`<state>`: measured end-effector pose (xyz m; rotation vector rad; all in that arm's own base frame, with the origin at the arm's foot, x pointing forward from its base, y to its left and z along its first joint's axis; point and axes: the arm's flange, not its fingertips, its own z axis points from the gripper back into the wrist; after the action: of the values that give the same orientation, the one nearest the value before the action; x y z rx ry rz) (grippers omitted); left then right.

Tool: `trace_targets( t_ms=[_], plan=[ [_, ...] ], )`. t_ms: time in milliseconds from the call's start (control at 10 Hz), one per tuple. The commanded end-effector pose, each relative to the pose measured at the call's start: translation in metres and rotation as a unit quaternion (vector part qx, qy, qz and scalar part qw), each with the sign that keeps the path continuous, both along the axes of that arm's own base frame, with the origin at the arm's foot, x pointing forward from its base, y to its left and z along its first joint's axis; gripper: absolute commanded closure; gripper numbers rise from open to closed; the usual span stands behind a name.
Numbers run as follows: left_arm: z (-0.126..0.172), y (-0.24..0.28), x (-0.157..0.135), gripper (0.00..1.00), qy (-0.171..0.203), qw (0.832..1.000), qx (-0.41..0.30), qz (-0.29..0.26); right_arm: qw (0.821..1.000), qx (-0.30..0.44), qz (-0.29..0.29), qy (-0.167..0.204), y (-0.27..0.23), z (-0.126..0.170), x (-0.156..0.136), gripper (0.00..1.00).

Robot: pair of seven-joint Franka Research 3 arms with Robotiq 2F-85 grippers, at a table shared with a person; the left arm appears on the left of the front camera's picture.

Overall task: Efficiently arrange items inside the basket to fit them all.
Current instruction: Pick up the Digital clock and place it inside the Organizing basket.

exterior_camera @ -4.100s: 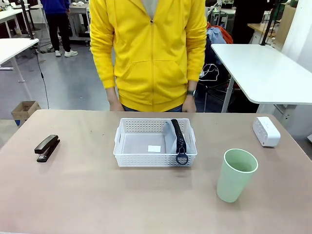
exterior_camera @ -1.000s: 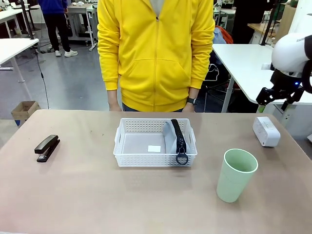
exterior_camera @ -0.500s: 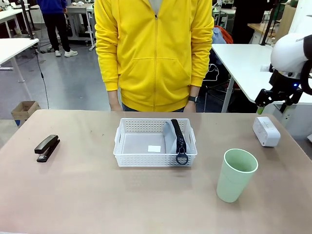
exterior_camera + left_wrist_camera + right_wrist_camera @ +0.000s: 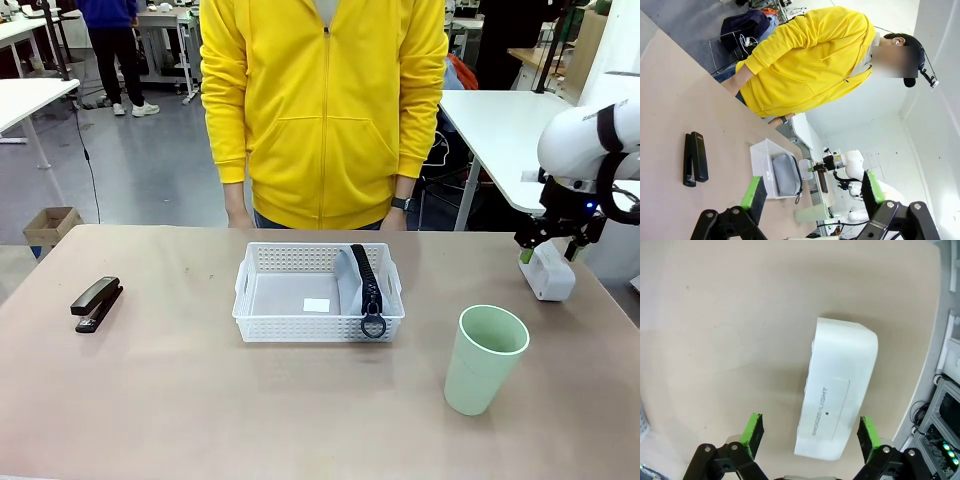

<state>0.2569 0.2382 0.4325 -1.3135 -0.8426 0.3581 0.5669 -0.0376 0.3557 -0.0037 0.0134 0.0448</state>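
Observation:
The white basket (image 4: 300,325) stands mid-table with the grey pouch (image 4: 362,280) on edge along its right side. A black stapler (image 4: 96,303) lies far left, and a pale green cup (image 4: 484,358) stands upright at the front right. The small white box (image 4: 547,270) lies at the right edge. My right gripper (image 4: 548,248) hangs open just above it. In the right wrist view the box (image 4: 837,407) lies below and between the open fingers of my right gripper (image 4: 810,436). My left gripper (image 4: 812,192) is open and holds nothing, looking over the stapler (image 4: 694,159), basket (image 4: 762,159) and pouch (image 4: 785,174).
A person in a yellow hoodie (image 4: 322,110) stands at the far edge behind the basket, hands down by the table edge. Bare tabletop (image 4: 200,400) spreads in front of the basket and between the stapler and basket. The table's right edge runs close to the box.
My right arm has come down and to the left, from above the right edge to just over the white box. Nothing on the table has moved.

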Motion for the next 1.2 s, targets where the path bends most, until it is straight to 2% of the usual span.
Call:
trace_targets(
  t_ms=[0,300,800,900,1000,1100],
  plan=[
    [0.001,0.0,0.001,0.0,-0.016,1.0,-0.002,0.002,0.999,-0.03,-0.021,0.002,0.003,-0.01,0.019,0.0],
    [0.001,0.0,0.001,0.0,-0.016,1.0,-0.002,0.002,0.999,-0.035,-0.032,0.021,0.002,-0.022,0.025,0.0],
    [0.001,0.0,0.001,0.0,-0.016,1.0,-0.002,0.002,0.997,-0.044,-0.036,0.049,0.001,-0.024,0.025,0.0],
    [0.001,0.0,0.001,0.0,-0.016,1.0,-0.002,0.002,0.997,-0.042,-0.034,0.052,0.001,-0.024,0.027,0.24],
    [0.001,0.0,0.001,0.0,-0.016,1.0,-0.002,0.002,0.997,-0.048,-0.036,0.058,0.002,-0.024,0.026,0.6],
    [0.001,0.0,0.001,0.0,-0.016,1.0,-0.002,0.002,0.996,-0.049,-0.039,0.06,0.003,-0.024,0.026,0.84]
  ],
)
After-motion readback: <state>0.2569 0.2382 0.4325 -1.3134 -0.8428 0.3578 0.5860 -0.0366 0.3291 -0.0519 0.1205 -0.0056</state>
